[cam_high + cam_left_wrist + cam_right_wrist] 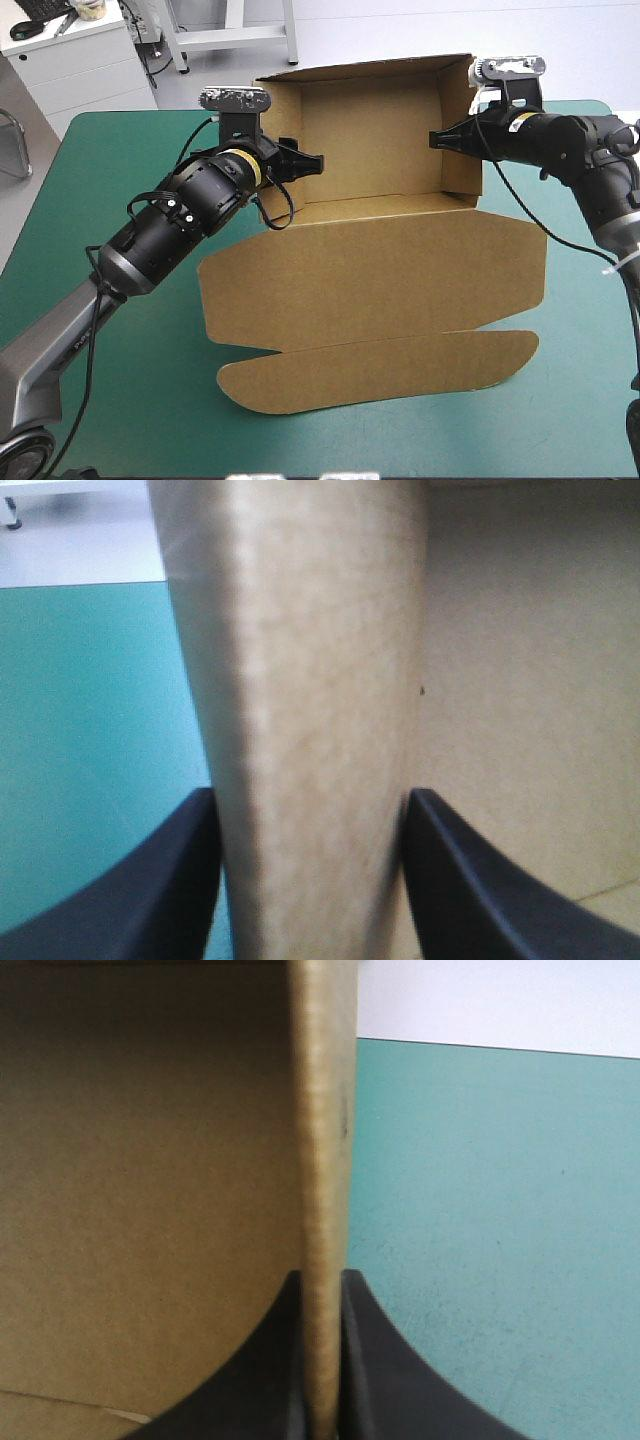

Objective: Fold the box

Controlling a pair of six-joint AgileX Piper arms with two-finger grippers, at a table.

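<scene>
- High view: the brown cardboard box [370, 130] stands at upper centre of the teal-green table cover [120, 200] as an open tray. Its lid and front flap lie flat toward the lower centre. The left gripper [305, 160] is at the tray's left wall and the right gripper [445, 138] at its right wall.
- Left wrist view: the left gripper [312, 795] has its black fingers set apart, one on each side of a side wall [310, 680], still closing, so it is not clamped yet.
- Right wrist view: the right gripper [320, 1278] is nearly closed, pinching the thin right wall [325, 1110].
- Step, as I judge it: seating both side walls. Next, each wall likely needs pressing upright and tucked before release.
</scene>
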